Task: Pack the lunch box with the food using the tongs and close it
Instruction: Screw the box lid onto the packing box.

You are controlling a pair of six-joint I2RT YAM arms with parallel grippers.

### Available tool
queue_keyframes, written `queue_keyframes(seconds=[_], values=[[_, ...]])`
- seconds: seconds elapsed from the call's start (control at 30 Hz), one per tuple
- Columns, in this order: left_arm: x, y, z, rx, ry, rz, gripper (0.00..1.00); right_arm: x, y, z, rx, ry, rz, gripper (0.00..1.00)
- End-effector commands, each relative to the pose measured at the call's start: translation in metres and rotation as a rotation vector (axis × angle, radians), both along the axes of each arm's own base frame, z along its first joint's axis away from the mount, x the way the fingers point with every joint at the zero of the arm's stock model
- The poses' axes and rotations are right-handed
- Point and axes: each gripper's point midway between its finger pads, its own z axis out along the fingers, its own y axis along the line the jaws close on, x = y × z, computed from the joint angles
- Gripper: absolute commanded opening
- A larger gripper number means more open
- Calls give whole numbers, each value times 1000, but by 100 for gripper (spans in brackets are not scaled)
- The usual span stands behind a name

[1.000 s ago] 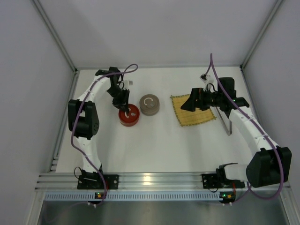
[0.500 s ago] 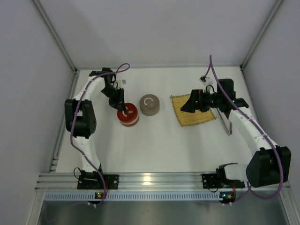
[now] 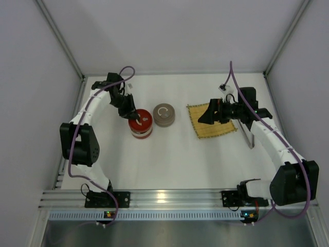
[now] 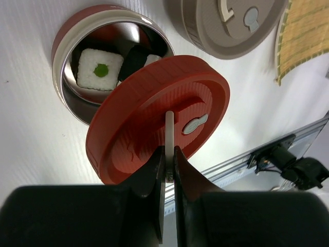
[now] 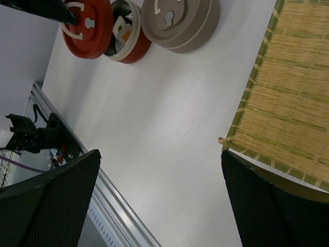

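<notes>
Inside the round red lunch box (image 4: 64, 46), at the table's far left, lie a white square food piece (image 4: 100, 68) with a green spot and a dark-wrapped piece (image 4: 136, 57) beside it. The red lid (image 4: 149, 108) hangs tilted over the box, covering part of the opening; whether it touches the rim I cannot tell. The left gripper (image 4: 168, 157) is pressed together on the lid's thin white handle (image 4: 169, 128). Just beside the box stands a closed grey-brown round container (image 4: 226, 23). Further right lies the bamboo mat (image 5: 298, 92), with the tongs (image 3: 250, 135) along its right edge. The right gripper (image 5: 162, 200) hovers over the mat's left edge, its fingers spread wide.
</notes>
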Motion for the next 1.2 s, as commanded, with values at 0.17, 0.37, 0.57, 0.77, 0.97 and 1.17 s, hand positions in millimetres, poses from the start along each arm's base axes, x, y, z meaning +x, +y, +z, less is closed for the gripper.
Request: queue_keyframes(seconds=[0.17, 0.37, 0.57, 0.77, 0.97, 1.17], values=[[3, -6, -13, -67, -9, 220, 0, 4, -7, 8, 1, -46, -18, 99], [11, -10, 8, -127, -60, 283, 0, 3, -5, 8, 6, -47, -10, 99], [20, -7, 9, -133, -112, 346, 0, 4, -4, 6, 13, -34, -3, 99], [24, 0, -10, -150, -71, 373, 0, 2, -4, 7, 13, -39, 6, 99], [28, 3, -19, -154, -48, 369, 0, 1, -3, 6, 15, -42, 12, 99], [27, 1, -32, -159, -17, 342, 0, 2, -3, 5, 15, -33, 13, 99]])
